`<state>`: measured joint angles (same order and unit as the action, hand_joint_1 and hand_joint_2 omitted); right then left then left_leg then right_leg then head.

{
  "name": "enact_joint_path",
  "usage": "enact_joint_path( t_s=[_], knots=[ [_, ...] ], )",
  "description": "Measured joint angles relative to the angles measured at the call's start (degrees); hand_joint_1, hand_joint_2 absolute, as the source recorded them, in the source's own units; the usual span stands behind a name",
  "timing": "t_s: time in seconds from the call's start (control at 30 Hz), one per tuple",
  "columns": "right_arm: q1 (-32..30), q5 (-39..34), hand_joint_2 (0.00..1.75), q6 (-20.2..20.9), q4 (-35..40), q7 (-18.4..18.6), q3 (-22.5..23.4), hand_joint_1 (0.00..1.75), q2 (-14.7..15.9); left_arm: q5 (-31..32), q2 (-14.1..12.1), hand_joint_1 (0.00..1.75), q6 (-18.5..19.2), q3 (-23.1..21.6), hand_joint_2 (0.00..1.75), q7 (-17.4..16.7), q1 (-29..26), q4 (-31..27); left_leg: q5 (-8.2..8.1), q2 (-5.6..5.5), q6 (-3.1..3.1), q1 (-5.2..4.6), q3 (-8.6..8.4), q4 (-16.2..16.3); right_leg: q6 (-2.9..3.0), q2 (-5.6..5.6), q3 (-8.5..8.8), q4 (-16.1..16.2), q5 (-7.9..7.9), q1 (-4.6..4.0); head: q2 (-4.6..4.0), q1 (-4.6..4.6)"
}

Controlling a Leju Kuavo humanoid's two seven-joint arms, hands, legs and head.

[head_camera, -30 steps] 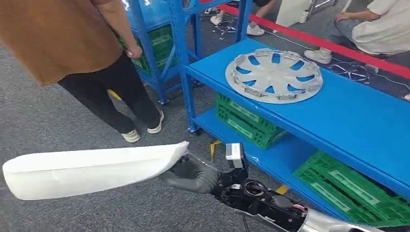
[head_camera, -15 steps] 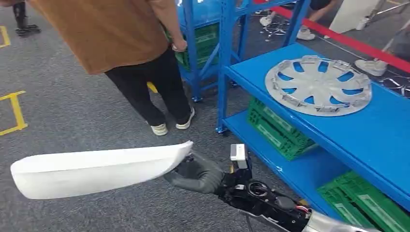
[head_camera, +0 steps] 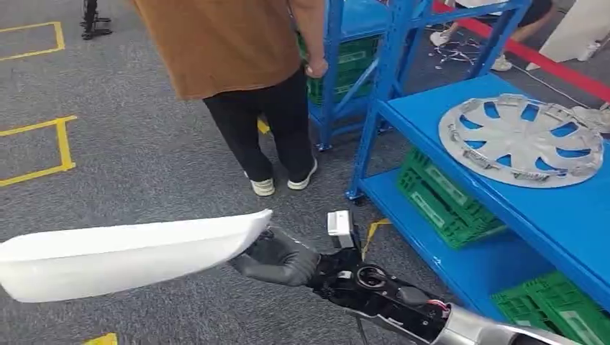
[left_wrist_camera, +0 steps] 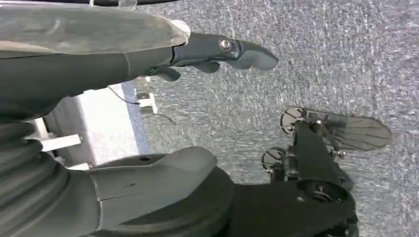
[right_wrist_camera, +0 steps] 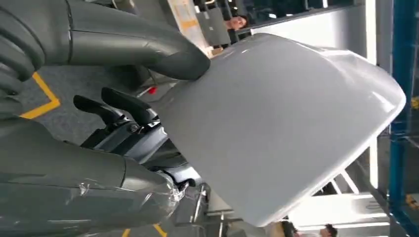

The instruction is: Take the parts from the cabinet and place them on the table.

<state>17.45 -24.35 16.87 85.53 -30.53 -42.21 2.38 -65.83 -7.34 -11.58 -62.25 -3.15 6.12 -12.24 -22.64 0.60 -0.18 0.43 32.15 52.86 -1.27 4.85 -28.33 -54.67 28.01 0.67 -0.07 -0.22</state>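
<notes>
My right hand (head_camera: 277, 259) grips one end of a long white curved part (head_camera: 129, 253), which sticks out level to the left above the grey floor. In the right wrist view the thumb (right_wrist_camera: 148, 47) presses on the white part (right_wrist_camera: 286, 128) and the dark fingers (right_wrist_camera: 118, 106) curl under its edge. My left hand (left_wrist_camera: 89, 74) hangs over the carpet with thumb and fingers apart and nothing between them. A silver hubcap (head_camera: 521, 140) lies flat on the top shelf of the blue rack (head_camera: 568, 215) at the right.
A person in a brown top and black trousers (head_camera: 244, 65) stands close ahead, one hand at a second blue rack (head_camera: 338, 72). Green crates (head_camera: 442, 198) sit on the lower shelves. Yellow floor lines (head_camera: 61, 147) mark the carpet at the left.
The whole view has swung to the left: the rack, hubcap and person have slid rightward in the picture. My right hand still holds the white part the same way.
</notes>
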Motion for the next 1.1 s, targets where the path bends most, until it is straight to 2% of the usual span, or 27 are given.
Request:
enact_joint_path(
  t_s=[0.03,0.07,0.13,0.17,0.2,0.23,0.27,0.3,0.33,0.37,0.47,0.5,0.53,0.57,0.63,0.67,0.7,0.73,0.77,0.8,0.83,0.87,0.97,1.0,1.03,1.07,1.1],
  knots=[
    [0.0,0.0,1.75,0.0,0.0,0.0,0.0,1.75,0.0,0.0,0.0,0.00,0.0,0.0,1.75,0.0,0.0,0.0,-0.09,-0.30,0.33,-0.07,-0.07,0.0,-0.04,-1.95,-0.63,-2.1,1.51,-0.14,0.00,0.28],
    [0.0,0.0,1.75,0.0,0.0,-0.1,0.0,1.75,0.0,0.1,0.0,0.00,0.0,0.0,1.75,0.0,0.0,0.0,-0.08,-0.65,0.64,-0.09,-0.13,0.0,-0.09,-3.48,-2.68,-6.8,3.99,-0.03,0.00,0.72],
    [-0.4,0.0,1.75,-0.1,-0.1,-0.1,0.0,1.75,0.0,0.1,0.0,0.00,0.0,0.0,1.75,0.1,0.1,0.0,-0.17,-1.94,0.79,-0.32,-0.11,0.0,-0.13,-4.58,-8.09,-17.7,8.08,-0.16,0.00,1.29],
    [-0.6,0.0,1.75,-0.1,-0.2,-0.1,0.0,1.75,0.0,0.1,0.0,0.00,0.0,0.0,1.75,0.2,0.1,0.0,-0.20,-2.59,0.84,-0.45,-0.20,0.1,-0.07,-4.66,-9.44,-20.0,8.11,-0.15,0.00,1.49],
    [-0.7,0.0,1.75,-0.1,-0.3,-0.1,-0.1,1.75,0.0,0.1,0.0,0.00,0.0,0.0,1.75,0.2,0.1,0.0,-0.22,-3.30,0.86,-0.50,-0.32,0.1,0.09,-4.68,-9.31,-19.1,6.78,-0.15,0.00,1.53],
    [-0.7,0.0,1.75,-0.1,-0.3,-0.1,-0.1,1.75,0.0,0.1,0.0,0.00,0.0,0.0,1.75,0.2,0.0,0.0,-0.27,-4.06,0.88,-0.55,-0.45,0.1,0.31,-4.81,-8.00,-15.7,4.30,-0.16,0.00,1.59],
    [-0.7,0.0,1.75,-0.1,-0.3,-0.1,-0.1,1.75,0.0,0.1,0.0,0.00,0.0,0.0,1.75,0.3,0.0,0.0,-0.34,-4.88,0.83,-0.58,-0.68,0.2,0.60,-5.30,-5.49,-9.8,0.83,-0.16,0.00,1.77],
    [-0.6,0.0,1.75,-0.2,-0.3,-0.1,-0.1,1.75,0.0,0.1,0.1,0.00,0.0,0.0,1.75,0.3,0.1,0.0,-0.48,-5.60,0.70,-0.57,-0.88,0.3,0.99,-7.65,-2.79,-3.4,-2.55,-0.18,0.00,2.05],
    [-0.7,0.0,1.75,-0.2,-0.3,-0.1,-0.1,1.75,0.0,0.1,0.2,0.00,0.0,0.0,1.75,0.3,0.1,0.0,-0.56,-6.05,0.54,-0.62,-0.73,0.3,1.25,-10.21,-2.00,-1.6,-2.15,-0.08,0.00,2.01],
    [-0.7,0.0,1.75,-0.2,-0.3,-0.1,-0.1,1.75,0.0,0.0,0.1,0.00,0.0,0.0,1.75,0.2,0.3,0.0,-0.54,-6.84,0.34,-0.69,-0.28,0.7,1.16,-10.00,-1.38,0.0,-1.93,0.09,0.00,1.77],
    [-0.6,0.0,1.75,-0.1,-0.4,0.3,-0.1,1.75,0.0,-0.6,0.1,0.00,-0.4,0.0,1.75,-0.6,-0.1,0.0,0.06,-8.53,-0.77,-0.19,0.44,0.4,1.37,-8.50,-0.88,0.0,-1.97,-0.22,0.00,2.10],
    [-0.5,0.0,1.75,0.1,-0.4,0.4,-0.2,1.75,-0.1,-0.9,-0.1,0.00,-0.6,0.0,1.75,-0.6,-0.2,0.0,-0.41,-7.24,-0.88,-0.42,0.56,1.0,1.75,-7.60,-0.48,0.8,-2.42,0.37,0.00,2.03],
    [-0.4,0.0,1.75,0.3,-0.4,0.4,-0.2,1.75,-0.3,-1.1,0.0,0.00,-0.6,0.0,1.75,-0.7,-0.1,0.0,-1.85,-3.80,-1.15,-0.69,1.61,3.1,1.98,-6.79,-0.30,1.0,-2.49,0.28,0.00,1.27],
    [-0.2,0.0,1.75,0.5,-0.4,0.4,-0.3,1.75,-0.4,-1.3,0.1,0.00,-0.6,0.0,1.75,-0.8,0.0,0.0,-3.97,-2.37,-1.41,-0.52,3.73,7.0,2.18,-6.03,-0.32,1.1,-2.41,0.24,0.00,0.66],
    [-0.2,0.0,1.75,0.7,-0.5,0.5,-0.3,1.75,-0.4,-1.5,0.1,0.00,-0.6,0.0,1.75,-0.8,0.3,0.0,-7.67,-1.52,-1.95,-0.06,8.69,16.3,2.29,-4.20,-0.35,1.0,-2.31,0.01,0.00,0.20],
    [-0.2,0.0,1.75,0.8,-0.7,0.5,-0.3,1.75,-0.4,-1.6,0.2,0.00,-0.6,0.0,1.75,-0.7,0.2,0.0,-8.23,-1.36,-2.26,0.16,10.51,19.4,2.33,-3.27,-0.38,1.0,-2.20,-0.01,0.00,0.13],
    [-0.2,0.0,1.75,0.9,-0.9,0.6,-0.4,1.75,-0.4,-1.7,0.2,0.00,-0.6,0.0,1.75,-0.6,0.2,0.0,-7.42,-1.18,-2.45,0.40,10.67,19.3,2.27,-2.55,-0.34,1.0,-2.14,-0.01,0.00,-0.09],
    [-0.1,0.0,1.75,1.0,-0.9,0.7,-0.5,1.75,-0.4,-1.8,0.2,0.00,-0.6,0.0,1.75,-0.4,0.1,0.0,-5.27,-0.89,-2.62,0.69,9.20,16.1,2.16,-1.85,-0.32,1.0,-2.03,0.00,0.00,-0.22],
    [0.0,0.0,1.75,1.0,-0.9,0.7,-0.6,1.75,-0.5,-1.8,0.2,0.00,-0.6,0.0,1.75,-0.4,0.0,0.0,-2.81,-0.38,-2.71,0.85,6.64,11.0,2.02,-1.30,-0.23,1.0,-1.90,0.01,0.00,-0.26],
    [0.2,0.0,1.75,1.0,-0.9,0.7,-0.6,1.75,-0.5,-1.8,0.1,0.00,-0.6,0.0,1.75,-0.3,0.0,0.0,-0.51,0.89,-2.78,0.95,3.46,5.3,1.74,-0.78,-0.05,1.0,-1.72,0.05,0.00,-0.31],
    [0.4,-0.1,1.75,1.0,-0.9,0.7,-0.6,1.75,-0.6,-1.8,0.1,0.00,-0.6,0.0,1.75,-0.3,0.1,0.0,0.22,3.25,-2.66,0.93,1.15,0.9,1.39,-0.31,0.17,0.9,-1.50,-0.15,0.00,-0.46],
    [0.5,-0.1,1.75,0.9,-0.9,0.8,-0.6,1.75,-0.7,-1.8,0.1,0.00,-0.6,0.1,1.75,-0.3,0.3,0.0,0.35,2.91,-2.19,0.50,1.07,0.7,0.87,0.03,0.11,0.8,-1.14,-0.46,0.00,-0.53],
    [0.6,-0.3,1.75,1.0,-1.0,0.9,-0.7,1.75,-0.9,-1.5,0.1,0.00,-0.6,0.1,1.75,-0.3,0.2,0.0,-0.13,1.17,-1.01,-0.13,1.22,1.0,-0.07,1.27,0.94,1.0,-0.75,-0.11,0.00,0.24],
    [0.6,-0.3,1.75,1.0,-1.0,0.8,-0.7,1.75,-0.9,-1.4,0.0,0.00,-0.6,0.1,1.75,-0.3,0.1,0.0,0.13,0.66,-0.45,0.25,0.88,0.6,-0.52,1.32,0.98,0.8,-0.36,0.04,0.00,0.15],
    [0.6,-0.3,1.75,1.0,-1.0,0.8,-0.7,1.75,-0.9,-1.3,0.0,0.00,-0.6,0.1,1.75,-0.4,0.0,0.0,0.11,0.31,-0.16,0.36,0.72,0.5,-0.79,-1.15,0.34,-0.6,0.79,0.31,0.00,0.37],
    [0.6,-0.3,1.75,1.0,-1.0,0.5,-0.6,1.75,-0.9,-1.1,0.0,0.00,-0.6,0.1,1.75,-0.4,0.0,0.0,0.05,-0.12,0.36,0.34,0.63,0.6,-0.72,-3.11,-1.23,-4.3,3.12,0.37,0.00,0.78],
    [0.4,-0.3,1.75,1.0,-1.1,0.5,-0.6,1.75,-0.9,-0.8,-0.1,0.00,-0.6,0.1,1.75,-0.4,0.2,0.0,-0.01,-0.61,0.57,0.22,0.59,0.6,-0.66,-4.03,-3.80,-10.0,5.69,0.31,0.00,1.27]
  ],
)
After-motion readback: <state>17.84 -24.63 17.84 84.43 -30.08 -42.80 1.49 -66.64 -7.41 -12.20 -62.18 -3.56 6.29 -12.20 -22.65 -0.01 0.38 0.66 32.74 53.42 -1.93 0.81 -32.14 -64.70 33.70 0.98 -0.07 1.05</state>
